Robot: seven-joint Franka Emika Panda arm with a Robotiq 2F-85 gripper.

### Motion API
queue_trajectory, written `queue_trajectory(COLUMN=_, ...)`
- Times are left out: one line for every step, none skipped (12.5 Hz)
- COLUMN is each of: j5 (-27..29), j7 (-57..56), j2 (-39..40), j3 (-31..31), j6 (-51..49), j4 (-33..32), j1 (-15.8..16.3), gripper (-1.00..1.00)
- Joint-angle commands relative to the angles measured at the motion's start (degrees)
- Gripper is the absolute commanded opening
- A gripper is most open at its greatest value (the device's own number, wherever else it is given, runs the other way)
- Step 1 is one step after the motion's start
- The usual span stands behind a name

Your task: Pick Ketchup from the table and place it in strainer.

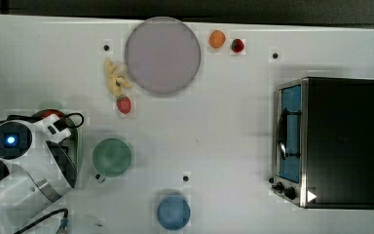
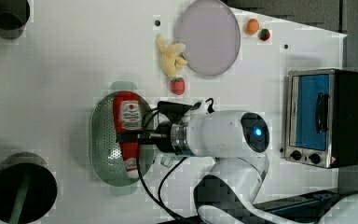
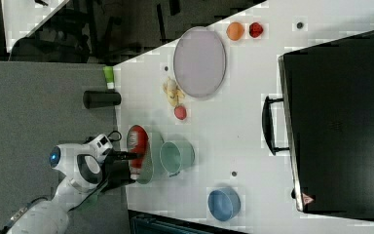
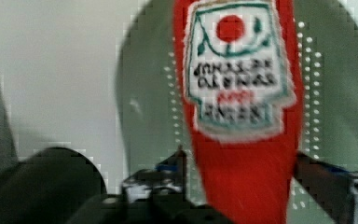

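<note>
Just above the strainer (image 2: 103,140) near the bench edge, lengthwise over the perforated bottom: Ketchup (image 2: 127,130), gripper (image 2: 129,138) fingers on either side of its narrower part.

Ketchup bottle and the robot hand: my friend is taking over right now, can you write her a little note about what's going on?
Gripper: fingers sit on either side of the Ketchup, and are opening to let it go.
Ketchup: lying lengthwise over the strainer, inside its rim in the left view.
Done: bottle is off the table and at the strainer.
Left: make sure the bottle rests in the strainer, finish opening the fingers, lift the arm away.
</note>
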Motion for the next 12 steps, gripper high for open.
queue_trajectory(j5=-0.1, j7=3.2, j2=-0.7, j3=-0.6, j6=1.8, j4=1.7, j1=1.5, gripper=1.0)
queue_trajectory(j5=-0.1, j7=3.3, j2=-1.4, j3=-0.6, j6=1.8, j4=1.6, j1=1.5, gripper=1.0)
queue_trajectory(j5=0.0, j7=4.4, j2=-2.6, j3=-0.6, j6=2.0, j4=1.9, j1=1.4, gripper=1.0)
queue_trajectory(j5=0.1, j7=7.0, j2=-4.3, j3=-0.7, j6=1.6, j4=1.9, j1=1.0, gripper=1.0)
queue_trajectory(j5=0.1, j7=9.2, j2=-6.4, j3=-0.7, j6=0.4, j4=1.9, j1=0.3, gripper=1.0)
queue_trajectory(j5=0.0, j7=10.1, j2=-8.9, j3=-0.7, j6=-2.0, j4=1.9, j1=-0.8, gripper=1.0)
queue_trajectory(j5=0.1, j7=10.1, j2=-11.7, j3=-0.8, j6=-5.4, j4=2.1, j1=-2.2, gripper=1.0)
queue_trajectory(j5=0.1, j7=10.0, j2=-14.5, j3=-0.8, j6=-9.2, j4=2.8, j1=-3.9, gripper=1.0)
queue_trajectory(j5=0.1, j7=10.0, j2=-17.0, j3=-1.0, j6=-13.1, j4=3.7, j1=-5.9, gripper=1.0)
queue_trajectory(j5=0.1, j7=10.0, j2=-19.3, j3=-1.5, j6=-16.2, j4=4.9, j1=-7.8, gripper=1.0)
queue_trajectory(j5=0.3, j7=10.0, j2=-21.2, j3=-2.5, j6=-19.5, j4=6.4, j1=-9.7, gripper=1.0)
queue_trajectory(j5=0.6, j7=9.6, j2=-22.8, j3=-3.9, j6=-23.4, j4=8.0, j1=-11.5, gripper=1.0)
